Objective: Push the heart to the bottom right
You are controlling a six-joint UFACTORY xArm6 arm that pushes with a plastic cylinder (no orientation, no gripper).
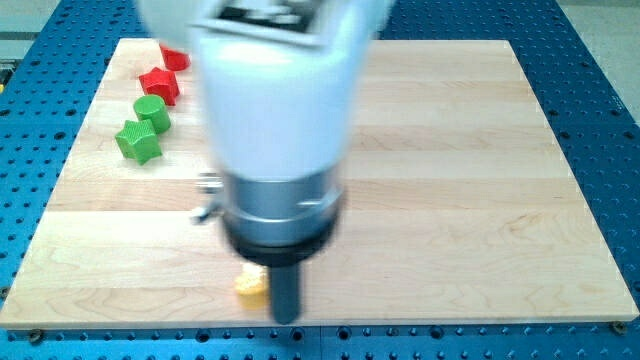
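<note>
A small yellow block (pixel 251 286), likely the heart, lies near the bottom edge of the wooden board (pixel 480 180), left of centre; the arm hides part of it. My tip (pixel 286 318) stands just to the right of the yellow block, touching or nearly touching it. The large white and grey arm body (pixel 280 130) fills the middle of the view and hides the board behind it.
At the view's top left lie a red block (pixel 174 59), a red star-like block (pixel 160 85), a green cylinder (pixel 152 111) and a green star-like block (pixel 138 141). A blue perforated table (pixel 610 120) surrounds the board.
</note>
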